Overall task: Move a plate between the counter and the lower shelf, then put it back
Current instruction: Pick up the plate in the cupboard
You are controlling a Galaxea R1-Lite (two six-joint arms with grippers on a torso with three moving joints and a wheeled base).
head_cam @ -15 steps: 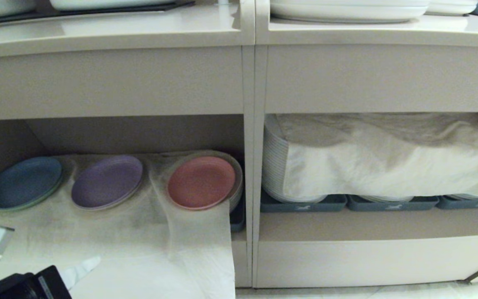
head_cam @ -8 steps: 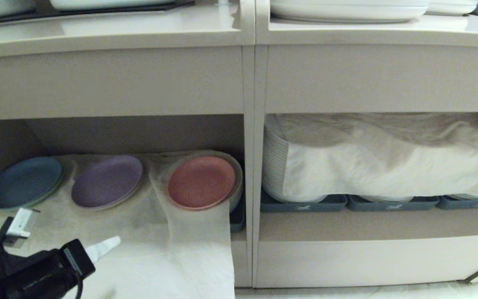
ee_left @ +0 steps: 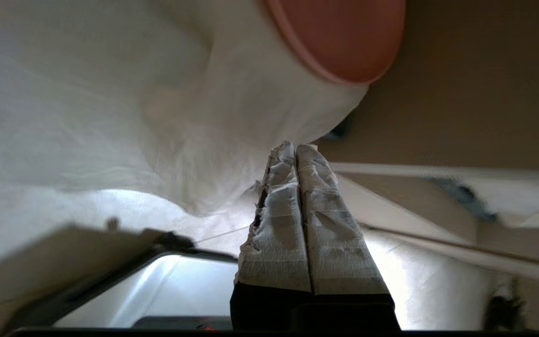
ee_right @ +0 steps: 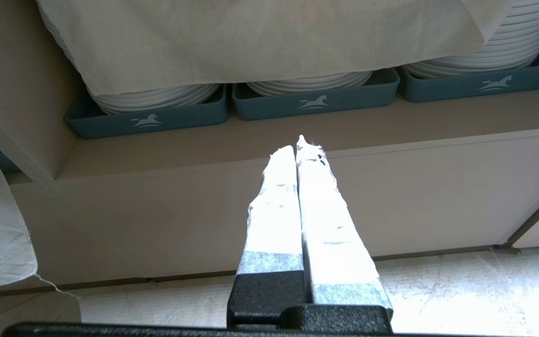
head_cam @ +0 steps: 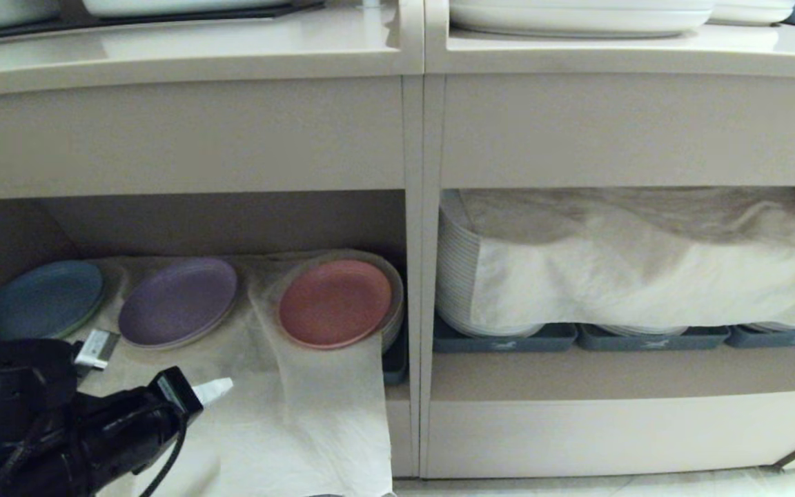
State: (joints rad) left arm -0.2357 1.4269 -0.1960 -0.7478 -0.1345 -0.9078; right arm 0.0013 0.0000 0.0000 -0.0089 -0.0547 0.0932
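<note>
My left gripper (head_cam: 221, 388), its jaws pressed together and holding nothing, hovers over the white cloth (head_cam: 287, 414) in front of the lower shelf (head_cam: 232, 221). The pink plate (head_cam: 335, 302) lies ahead of my fingertips and to their right, apart from them. It is round, lying face-up on a cloth-covered stack. My right gripper (ee_right: 300, 145) is also closed and empty.

Open room lies above the white cloth (head_cam: 301, 407) before the plate (head_cam: 334, 302); the upright divider (head_cam: 414, 276) walls its right.
</note>
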